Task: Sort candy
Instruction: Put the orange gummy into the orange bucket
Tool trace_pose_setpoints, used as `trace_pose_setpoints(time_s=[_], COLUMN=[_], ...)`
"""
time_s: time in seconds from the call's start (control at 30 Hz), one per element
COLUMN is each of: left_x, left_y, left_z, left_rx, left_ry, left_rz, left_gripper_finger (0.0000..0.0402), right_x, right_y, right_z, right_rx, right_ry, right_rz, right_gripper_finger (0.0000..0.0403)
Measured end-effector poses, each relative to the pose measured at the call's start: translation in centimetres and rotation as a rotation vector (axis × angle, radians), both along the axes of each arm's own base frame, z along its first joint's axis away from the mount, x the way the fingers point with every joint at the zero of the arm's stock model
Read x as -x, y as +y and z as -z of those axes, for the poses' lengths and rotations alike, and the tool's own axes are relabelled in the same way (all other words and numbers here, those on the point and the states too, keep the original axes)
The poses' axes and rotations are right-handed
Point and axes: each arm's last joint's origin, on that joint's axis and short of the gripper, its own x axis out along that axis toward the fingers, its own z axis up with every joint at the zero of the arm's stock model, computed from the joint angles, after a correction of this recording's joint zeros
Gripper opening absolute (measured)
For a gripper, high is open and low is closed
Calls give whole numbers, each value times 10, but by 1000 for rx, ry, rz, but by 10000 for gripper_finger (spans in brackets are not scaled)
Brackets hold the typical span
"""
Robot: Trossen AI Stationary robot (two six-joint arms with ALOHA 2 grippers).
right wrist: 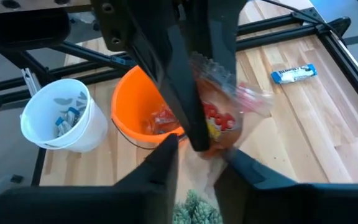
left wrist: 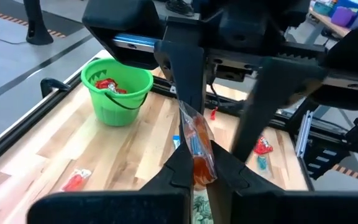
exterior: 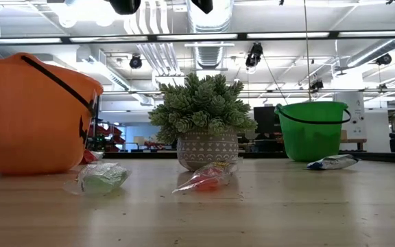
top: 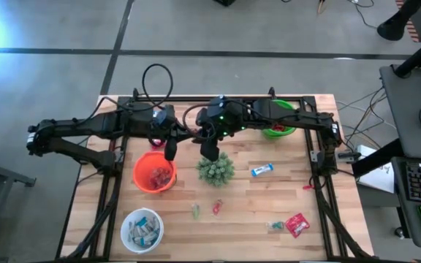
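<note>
I take the potted plant [top: 215, 169] at the middle of the table [top: 283, 212] as my landmark and read across from the left.

Far to the left of the plant and toward the near edge stands a white bowl [top: 142, 229] with blue-and-white bars inside. Just left of the plant sits the orange bucket [top: 154, 172], which holds red candy.

Above the gap between the orange bucket and the plant, I see my left hand [top: 171, 152]. Its fingers are pressed together on a clear candy packet [left wrist: 197, 144] with orange and red contents, which hangs in the air over the table.

Directly above the plant is my right hand [top: 209, 150]. It meets the same packet from the other side, with its fingers a little apart around the wrapper. I cannot tell whether they grip it or only lie against it.

In front of the plant, on the table, lie a small green sweet [top: 195, 211] and a small red sweet [top: 216, 207]. To the right of the plant lies a blue-and-white bar [top: 262, 170]. Behind the plant and to its right stands the green bucket [top: 279, 123] with red pieces in it. Far right of the plant, near the front edge, lie a small green-blue piece [top: 275, 226] and a red packet [top: 297, 224].
</note>
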Motion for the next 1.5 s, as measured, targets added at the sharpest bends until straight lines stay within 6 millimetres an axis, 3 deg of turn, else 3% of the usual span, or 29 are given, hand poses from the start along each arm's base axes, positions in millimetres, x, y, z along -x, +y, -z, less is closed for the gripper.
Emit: trace_pose_setpoints(time_s=[0.23,0.43,0.77,1.0,1.3,1.5], left_x=[13,41,83,107,111,111], left_y=[-1,-3,-6,-12,-15,-15], left_z=[8,13,21,27,27,27], left_rx=[-12,2,29,128,130,107], left_ry=[117,269,485,619,635,632], left_rz=[4,5,14,129,233,250], left_gripper_finger=[1,1,1,1,4,35], right_x=[2,9,23,29,28,28], right_y=[0,1,1,1,1,1], right_z=[1,4,18,27,31,31], right_rx=[-8,-10,-53,-88,-111,-134], right_ry=[17,96,300,408,427,429], right_rz=[0,4,41,78,104,134], right_gripper_finger=[159,188,179,173,175,176])
